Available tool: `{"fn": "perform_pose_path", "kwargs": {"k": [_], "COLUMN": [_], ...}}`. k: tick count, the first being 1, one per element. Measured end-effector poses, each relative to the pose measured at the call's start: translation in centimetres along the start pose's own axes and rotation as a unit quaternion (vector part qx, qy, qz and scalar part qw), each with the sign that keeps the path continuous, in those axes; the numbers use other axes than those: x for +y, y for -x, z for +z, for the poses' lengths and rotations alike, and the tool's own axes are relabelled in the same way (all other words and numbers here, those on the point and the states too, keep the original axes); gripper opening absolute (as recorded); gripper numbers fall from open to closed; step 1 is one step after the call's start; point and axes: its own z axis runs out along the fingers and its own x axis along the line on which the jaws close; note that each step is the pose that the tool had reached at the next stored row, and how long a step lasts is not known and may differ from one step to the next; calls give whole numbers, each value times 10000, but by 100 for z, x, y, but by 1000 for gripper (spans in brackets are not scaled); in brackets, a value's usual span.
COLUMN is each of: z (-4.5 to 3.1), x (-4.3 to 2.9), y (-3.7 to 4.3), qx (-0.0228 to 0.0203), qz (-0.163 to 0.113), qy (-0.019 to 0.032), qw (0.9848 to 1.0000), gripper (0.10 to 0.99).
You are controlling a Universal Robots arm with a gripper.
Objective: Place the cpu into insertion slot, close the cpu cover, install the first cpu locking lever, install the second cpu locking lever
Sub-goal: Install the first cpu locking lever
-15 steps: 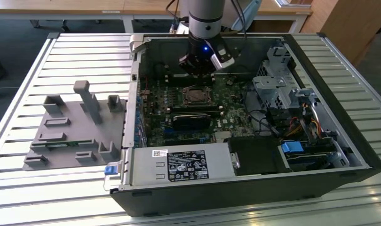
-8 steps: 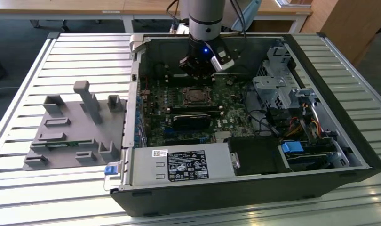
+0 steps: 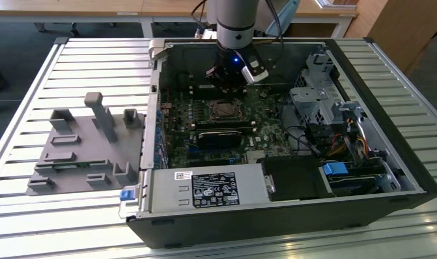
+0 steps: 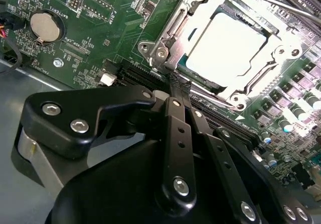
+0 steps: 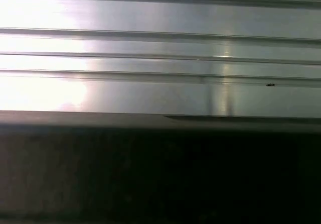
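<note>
Exterior view first: we are seeing the arm reaching down into an open computer case (image 3: 391, 162) lying on a slatted metal table (image 3: 96, 59), with the gripper (image 3: 226, 81) hanging low over the green motherboard (image 3: 179, 132), just behind the insertion slot (image 3: 224, 110). A grey plastic fixture tray (image 3: 82, 151) is sitting on the table at the exterior view's left, right beside the case, and a silver power supply (image 3: 207, 189) is lying along the case's near edge.

Second wrist view: we are looking past the black gripper (image 4: 179, 86) toward the socket. The two fingers (image 4: 176, 128) are pressing together with no gap between them, so we are reading the gripper as closed, and their tips are touching or nearly touching the edge of the metal frame at the socket's near corner; we cannot tell whether anything thin is being pinched there. The cpu (image 4: 226, 42) is sitting inside the insertion slot (image 4: 198, 78), its silvery top glaring bright. The cpu cover (image 4: 273, 48) is lying flat around it, framing the chip through its window. A thin locking lever (image 4: 271, 2) is running along the far side of the socket. A round coin battery (image 4: 44, 26) is sitting on the board (image 4: 115, 28), well apart.

First wrist view: we are facing bright metal slats (image 5: 160, 43) above a dark band.
</note>
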Motion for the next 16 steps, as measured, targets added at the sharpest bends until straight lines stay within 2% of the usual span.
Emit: {"fn": "perform_pose_path", "kwargs": {"k": [16], "z": [-20], "x": [2], "y": [1], "qx": [-3], "qz": [0], "qy": [-1], "qw": [10000], "gripper": [106]}}
